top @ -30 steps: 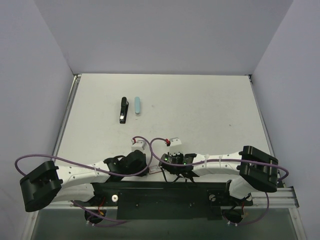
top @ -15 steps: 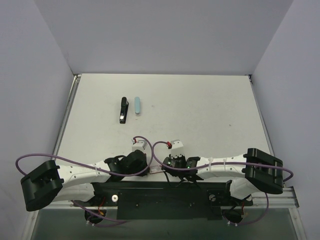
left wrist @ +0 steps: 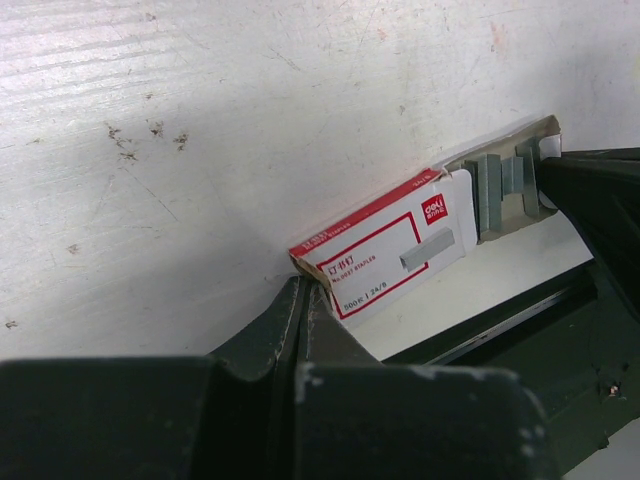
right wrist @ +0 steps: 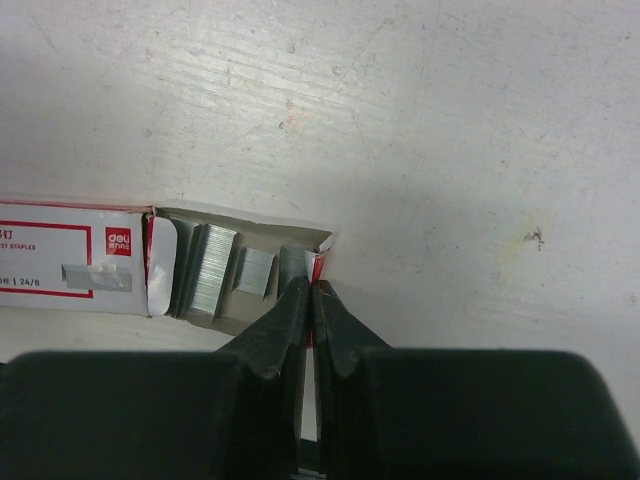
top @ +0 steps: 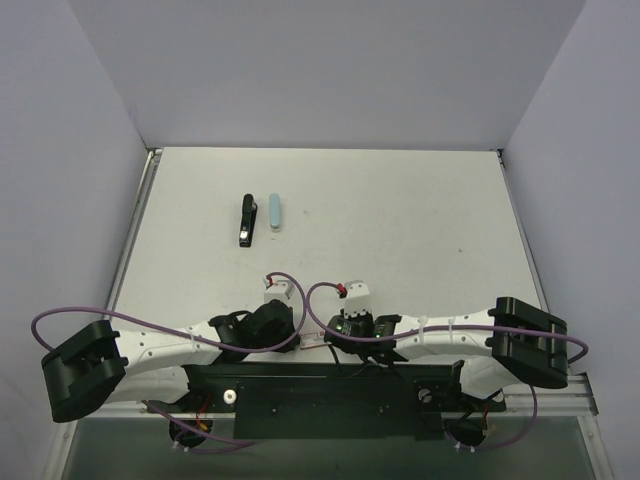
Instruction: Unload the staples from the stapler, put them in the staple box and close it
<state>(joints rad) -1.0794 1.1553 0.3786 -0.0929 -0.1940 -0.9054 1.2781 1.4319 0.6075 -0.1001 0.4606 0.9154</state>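
Grey walls (top: pixel 330 70) closed in the white table (top: pixel 420 220) on three sides. A black rail (top: pixel 330 385) ran along the near edge, carrying both arms. The left arm (top: pixel 160 345) and the right arm (top: pixel 450 330) folded inward, so that their wrists met at the middle of that edge. From above, those wrists hid most of what lay under them.

The black stapler (top: pixel 245 220) lay closed, left of centre on the far half of the table and well apart from both arms. A pale blue piece (top: pixel 274 212) lay just beside it on its right, parallel to it.

A red-and-white box (left wrist: pixel 385 255) lay flat on the table by the rail. The left gripper (left wrist: pixel 303 287) was pressed together on its closed end. A cardboard tray (right wrist: pixel 250 225) stuck out of the other end. The right gripper (right wrist: pixel 308 285) was pinched on the tray's end wall. Grey staples (right wrist: pixel 205 270) lay in strips in the tray.
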